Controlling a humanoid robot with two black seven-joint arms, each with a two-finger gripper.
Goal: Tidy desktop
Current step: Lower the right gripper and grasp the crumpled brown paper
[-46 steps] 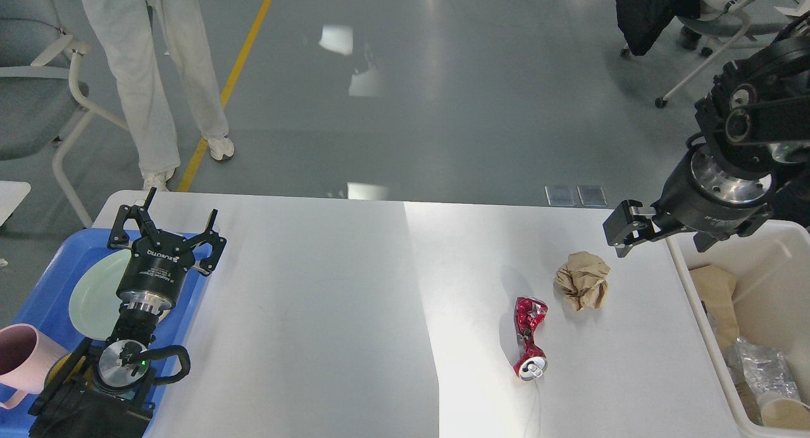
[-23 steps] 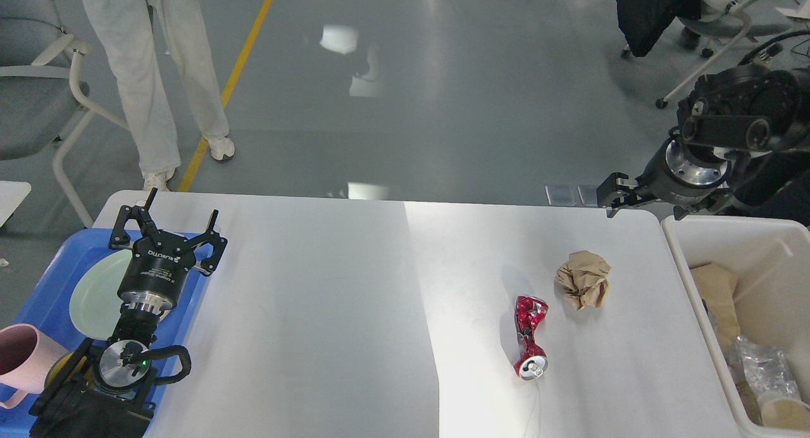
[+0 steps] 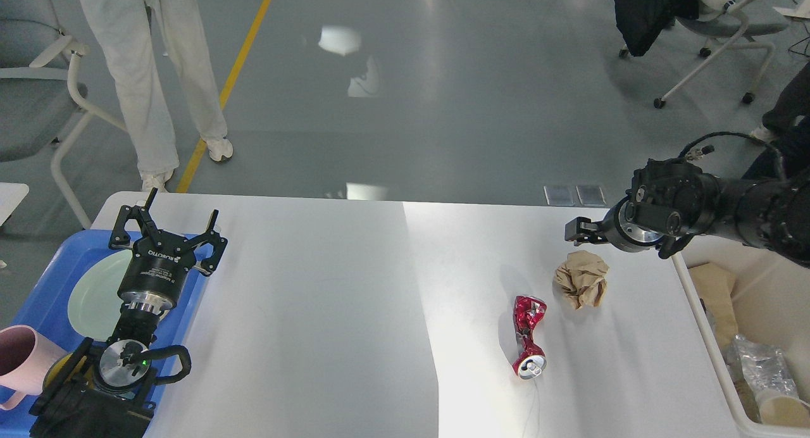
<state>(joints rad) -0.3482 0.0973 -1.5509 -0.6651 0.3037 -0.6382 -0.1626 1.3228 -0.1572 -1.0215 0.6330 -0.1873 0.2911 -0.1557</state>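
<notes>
The white desktop holds a crumpled brown paper ball and a crushed red can on its right half. My right gripper hangs just behind the paper ball, apart from it. It is dark, and its fingers are open. My left gripper is open and empty at the desktop's left edge, over the right side of a blue tray.
The blue tray holds a pale green plate and a pink mug. A white bin with paper and plastic scraps stands at the desktop's right edge. A person and chairs stand on the floor behind.
My right arm has swung down and to the left, from above the bin to just behind the paper ball. The left arm, can and paper ball have not moved.
</notes>
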